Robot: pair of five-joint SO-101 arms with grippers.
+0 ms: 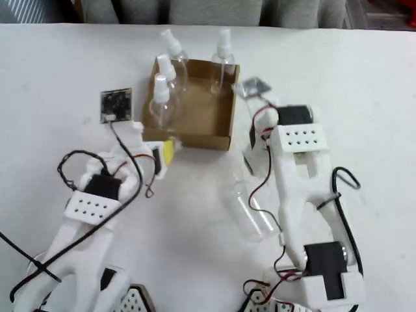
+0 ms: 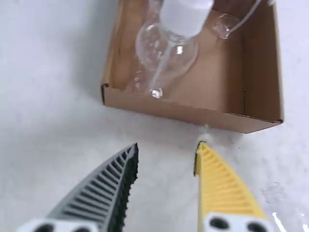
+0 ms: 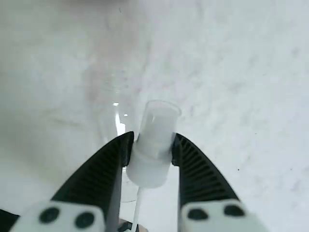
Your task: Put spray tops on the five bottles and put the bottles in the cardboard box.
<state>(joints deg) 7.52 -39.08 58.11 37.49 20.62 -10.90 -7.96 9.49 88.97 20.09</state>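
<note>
The cardboard box (image 1: pixel 188 138) is plain brown card, matt, with raw cut edges. The bottles (image 1: pixel 160 107) standing in it are clear, glossy plastic that catches bright highlights, and so is the lying bottle (image 1: pixel 253 218) on the table (image 1: pixel 364 84), whose white surface looks matt and faintly mottled. The spray top (image 3: pixel 153 145) is smooth, frosted white plastic. The right end effector (image 3: pixel 152 136) has matt black ribbed plastic fingers (image 3: pixel 104 169). The left end effector (image 2: pixel 167 145) has the same ribbed finish, one finger grey, one yellow.
</note>
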